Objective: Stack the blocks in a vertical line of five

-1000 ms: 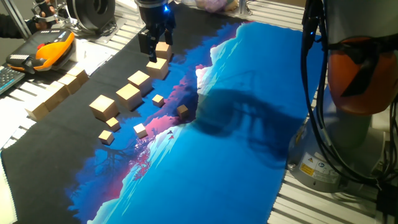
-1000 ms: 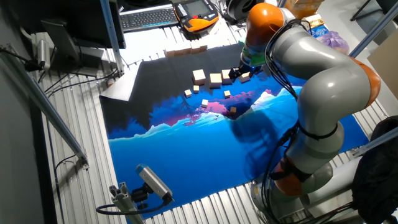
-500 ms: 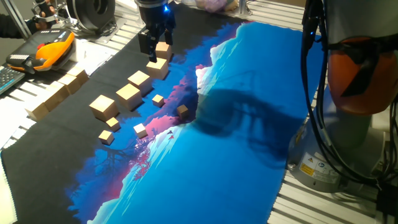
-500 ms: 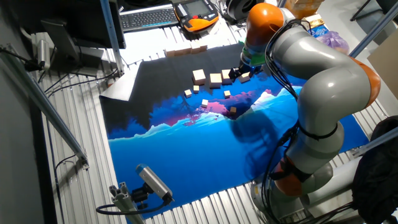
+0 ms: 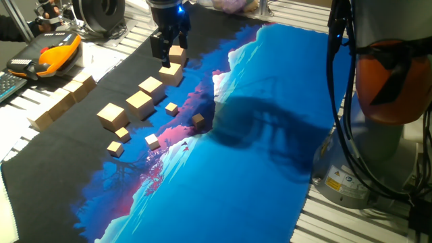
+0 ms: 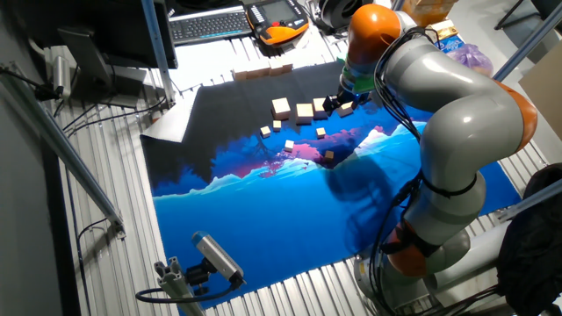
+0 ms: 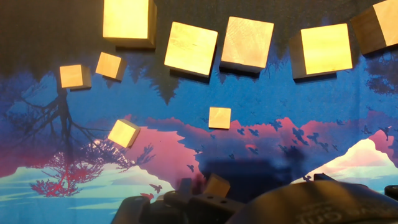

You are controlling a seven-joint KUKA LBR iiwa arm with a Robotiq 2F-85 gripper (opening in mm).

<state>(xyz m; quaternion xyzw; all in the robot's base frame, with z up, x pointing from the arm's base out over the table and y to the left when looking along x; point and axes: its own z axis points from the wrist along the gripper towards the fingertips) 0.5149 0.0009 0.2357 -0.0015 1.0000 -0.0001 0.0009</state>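
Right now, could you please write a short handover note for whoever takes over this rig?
Gripper: high over the mat, fingers well above the blocks. It is open and holding nothing.
Blocks: second block, third block, fourth block and fifth block lie singly in a row on the mat.
Done: no stack visible.
Left: build the whole column of five. Leave out the tiny cubes and the bars.

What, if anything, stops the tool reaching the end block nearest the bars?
Likely nothing, so yes: the end block lies uncovered, apart from its neighbour, though a tiny cube sits close beside it.
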